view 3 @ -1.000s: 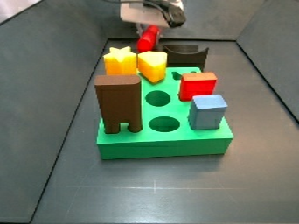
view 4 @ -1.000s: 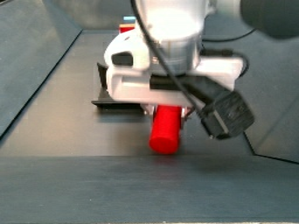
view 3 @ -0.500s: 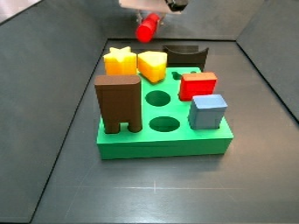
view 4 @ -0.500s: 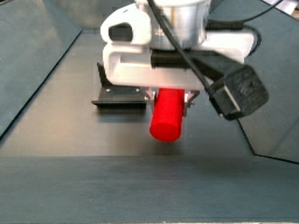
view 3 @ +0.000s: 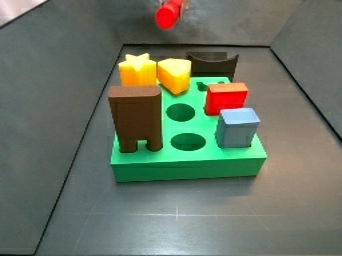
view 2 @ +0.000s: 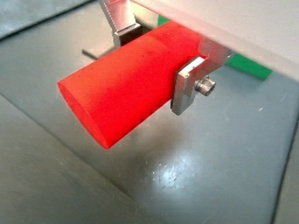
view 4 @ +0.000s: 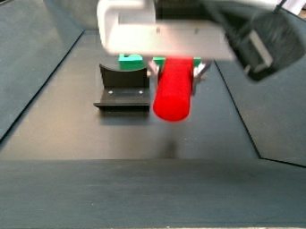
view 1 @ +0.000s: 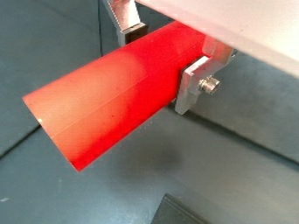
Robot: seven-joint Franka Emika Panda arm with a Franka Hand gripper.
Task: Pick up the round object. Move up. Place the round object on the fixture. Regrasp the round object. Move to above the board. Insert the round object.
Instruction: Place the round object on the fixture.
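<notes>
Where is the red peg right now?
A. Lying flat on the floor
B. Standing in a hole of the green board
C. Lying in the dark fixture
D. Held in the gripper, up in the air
D: in both wrist views the gripper clamps the peg between its fingers, with only floor beneath it.

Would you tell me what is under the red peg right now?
Bare grey floor lies under the red peg, which the gripper holds in the air. Its clamped upper end is hidden by the gripper.

Lab test rig: grey walled bench (view 3: pixel 54 190), gripper (view 2: pixel 158 52), green board (view 3: pixel 187 160).
</notes>
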